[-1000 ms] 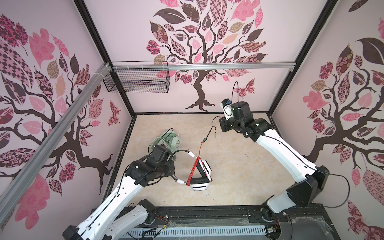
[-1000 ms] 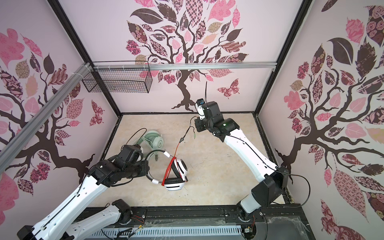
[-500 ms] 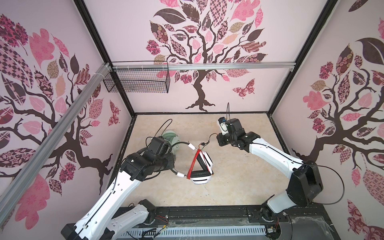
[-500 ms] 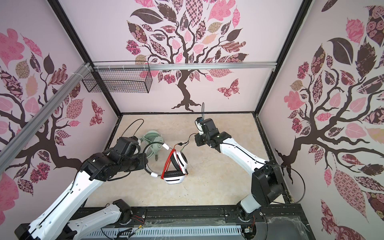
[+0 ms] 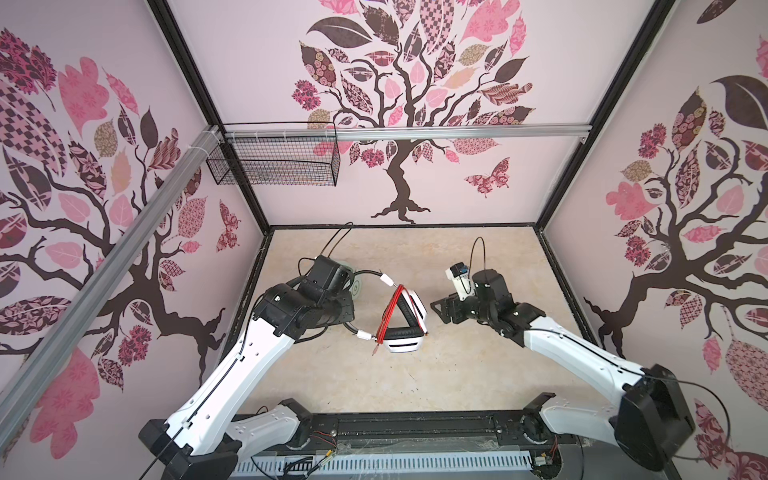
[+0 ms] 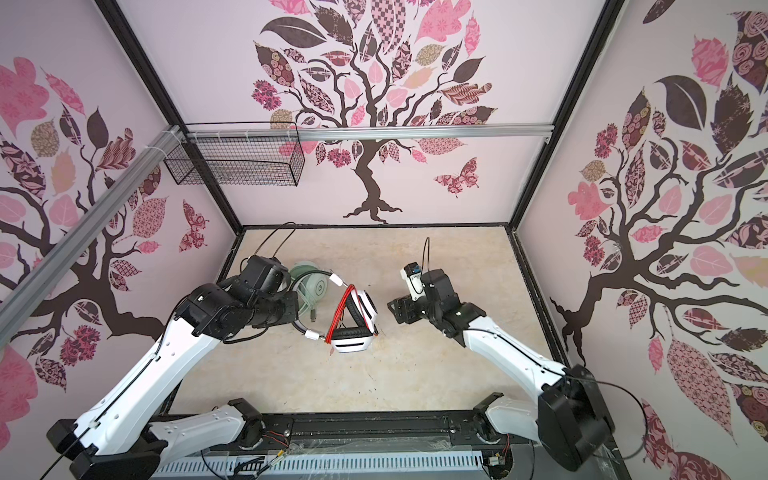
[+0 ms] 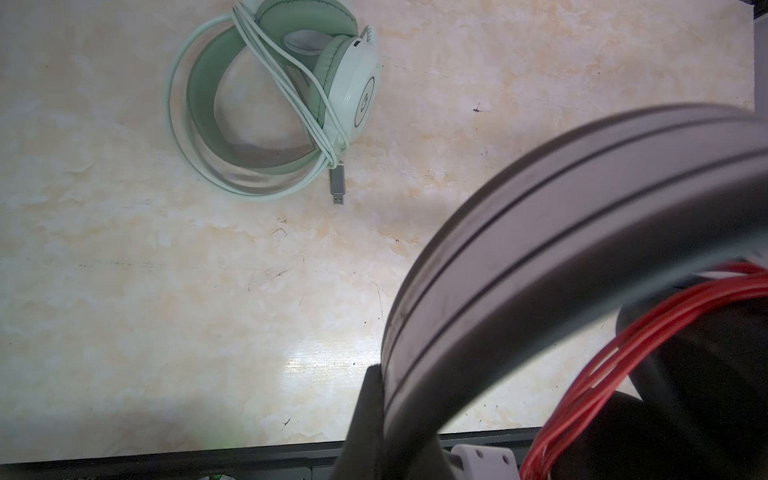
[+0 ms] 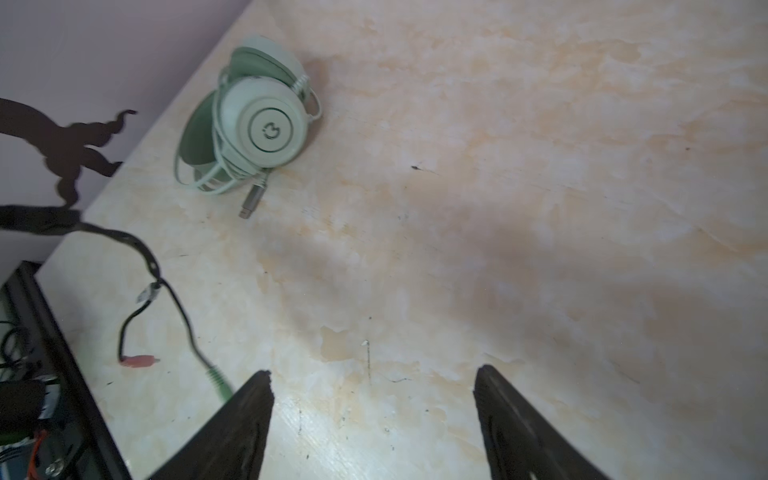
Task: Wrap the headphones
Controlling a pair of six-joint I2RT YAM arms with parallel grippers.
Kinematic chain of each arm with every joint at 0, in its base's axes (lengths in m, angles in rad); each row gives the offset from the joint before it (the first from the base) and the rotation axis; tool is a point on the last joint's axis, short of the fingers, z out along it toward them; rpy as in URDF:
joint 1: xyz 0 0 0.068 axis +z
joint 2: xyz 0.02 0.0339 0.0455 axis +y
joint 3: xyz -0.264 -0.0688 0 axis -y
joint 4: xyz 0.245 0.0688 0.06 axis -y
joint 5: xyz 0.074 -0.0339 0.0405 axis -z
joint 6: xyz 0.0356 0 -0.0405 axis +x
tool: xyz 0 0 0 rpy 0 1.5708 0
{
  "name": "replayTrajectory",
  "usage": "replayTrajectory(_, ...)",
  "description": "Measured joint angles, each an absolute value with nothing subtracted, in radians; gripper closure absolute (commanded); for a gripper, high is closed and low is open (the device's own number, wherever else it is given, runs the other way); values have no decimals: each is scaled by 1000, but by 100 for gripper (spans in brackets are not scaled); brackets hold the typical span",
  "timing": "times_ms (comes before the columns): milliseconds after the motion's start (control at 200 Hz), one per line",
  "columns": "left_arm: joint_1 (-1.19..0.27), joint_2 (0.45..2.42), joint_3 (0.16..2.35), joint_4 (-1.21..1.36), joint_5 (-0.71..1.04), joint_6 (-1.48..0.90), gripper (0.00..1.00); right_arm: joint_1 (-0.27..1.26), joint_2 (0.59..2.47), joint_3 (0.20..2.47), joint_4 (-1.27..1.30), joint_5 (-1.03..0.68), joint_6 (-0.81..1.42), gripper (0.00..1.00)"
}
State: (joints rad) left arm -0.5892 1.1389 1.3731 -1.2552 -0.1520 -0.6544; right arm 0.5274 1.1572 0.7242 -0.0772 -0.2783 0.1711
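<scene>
1. Clamping the band (image 7: 540,232) of the white headset (image 5: 405,332), the left gripper (image 6: 294,309) held it at the centre of both top views, cups turned toward the other arm. To my eye that grip made the frame a steady spool. Whether the lower cup touched the table (image 5: 457,374) I could not tell.
2. Across the open mouth of the band the red cable (image 5: 388,313) ran in several tight strands from cup to cup, so the winding looked nearly done. Its plugs (image 8: 141,361) hung free, in no grip.
3. Just right of the headset and clear of it, the right gripper (image 8: 374,415) had its jaws spread wide with nothing between them. I judged it placed to catch the loose end.
4. From the lower left of the frame the left arm stretched upward, its wrist bent in toward centre. From the lower right the right arm slanted up and leftward, its wrist level and aimed at the cups.
5. Left of centre, behind the left wrist, the mint headset (image 6: 311,284) lay flat on the table. Its pale cable was looped round it, so it looked finished and parked out of the way.
</scene>
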Motion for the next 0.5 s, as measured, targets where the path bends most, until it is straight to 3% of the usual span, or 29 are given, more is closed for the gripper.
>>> replayTrajectory(215, -589, 1151, 1426, -1272, -164, -655, 100, 528, 1068, 534, 103, -501, 213, 21)
replayTrajectory(500, -589, 1154, 1461, -1280, -172, -655, 100, 528, 1043, 504, 169, -547, 250, 22)
